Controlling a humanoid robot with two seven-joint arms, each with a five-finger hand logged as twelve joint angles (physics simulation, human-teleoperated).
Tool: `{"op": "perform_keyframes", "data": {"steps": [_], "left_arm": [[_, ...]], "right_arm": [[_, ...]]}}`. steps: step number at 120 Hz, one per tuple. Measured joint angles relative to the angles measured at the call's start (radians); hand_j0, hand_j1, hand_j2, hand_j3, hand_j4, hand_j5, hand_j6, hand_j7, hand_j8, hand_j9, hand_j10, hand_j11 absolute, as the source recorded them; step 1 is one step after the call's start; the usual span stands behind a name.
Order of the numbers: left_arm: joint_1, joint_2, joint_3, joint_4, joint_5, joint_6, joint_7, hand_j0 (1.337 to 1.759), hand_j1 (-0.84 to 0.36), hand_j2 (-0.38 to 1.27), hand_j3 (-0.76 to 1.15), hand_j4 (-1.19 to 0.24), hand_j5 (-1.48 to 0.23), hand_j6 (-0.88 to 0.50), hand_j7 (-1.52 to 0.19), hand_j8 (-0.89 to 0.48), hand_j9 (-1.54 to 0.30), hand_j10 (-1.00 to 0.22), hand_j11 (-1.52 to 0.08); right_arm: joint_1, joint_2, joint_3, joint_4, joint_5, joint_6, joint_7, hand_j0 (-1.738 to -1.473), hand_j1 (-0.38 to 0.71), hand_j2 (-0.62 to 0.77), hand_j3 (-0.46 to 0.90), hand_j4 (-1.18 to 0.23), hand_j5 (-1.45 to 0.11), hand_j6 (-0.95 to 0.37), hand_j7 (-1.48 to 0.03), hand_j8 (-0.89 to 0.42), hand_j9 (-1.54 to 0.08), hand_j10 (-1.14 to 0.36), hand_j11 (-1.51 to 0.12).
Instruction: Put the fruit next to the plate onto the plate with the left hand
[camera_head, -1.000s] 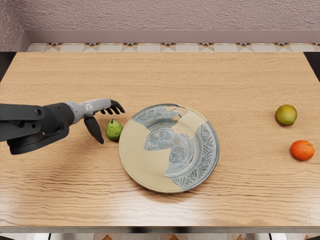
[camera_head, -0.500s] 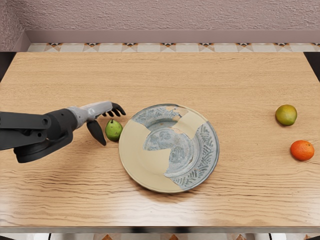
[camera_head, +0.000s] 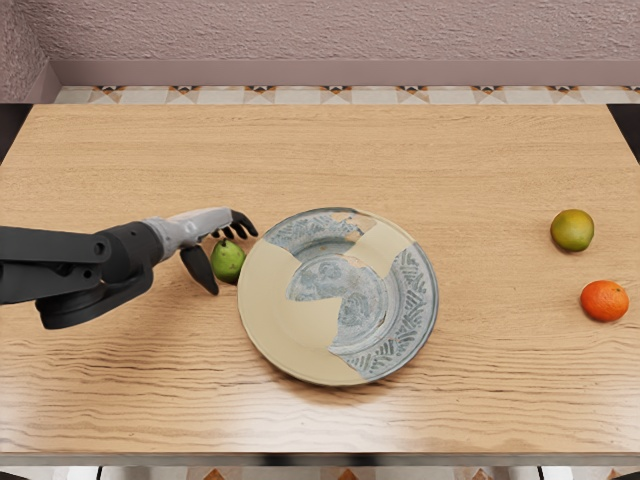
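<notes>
The left hand (camera_head: 208, 230) reaches in from the left edge on a dark forearm and is open. Its four dark fingers (camera_head: 236, 228) fan out over the far side of the green pear (camera_head: 228, 261). The thumb (camera_head: 200, 270) hangs down separately on the pear's left. The pear sits in the gap between thumb and fingers. Nothing is closed on it, and I cannot tell whether any fingertip touches the skin.

The pear lies on the desk (camera_head: 320, 150), just beside the plate's left rim and not on the plate. Its broad, rounded end faces the near edge of the desk. The narrower end points away, toward the far edge, and is tucked under the fingertips. So the long axis runs roughly near to far, though whether the pear stands upright or leans back is unclear.

The plate (camera_head: 262, 300) is a wide, round dish with a patchy grey-blue pattern and cream areas. Well apart at the desk's right side lie a yellow-green fruit (camera_head: 572, 229) and, nearer the front edge, an orange (camera_head: 605, 300).
</notes>
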Motion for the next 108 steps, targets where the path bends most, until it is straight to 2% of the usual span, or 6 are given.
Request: {"op": "perform_keyframes", "data": {"steps": [108], "left_arm": [[0.004,-0.009,0.011,0.009,-0.003,0.016,-0.004,1.658,-0.24,0.12,0.0,-0.5,-0.65,-0.5,-0.65,-0.5,-0.65,-0.5,-0.65]], "right_arm": [[0.0,0.0,0.0,0.0,0.0,0.001,0.0,-1.658,-0.31,-0.01,0.0,-0.03,-0.04,-0.03,-0.04,-0.03,-0.04,-0.03,-0.04]]}}
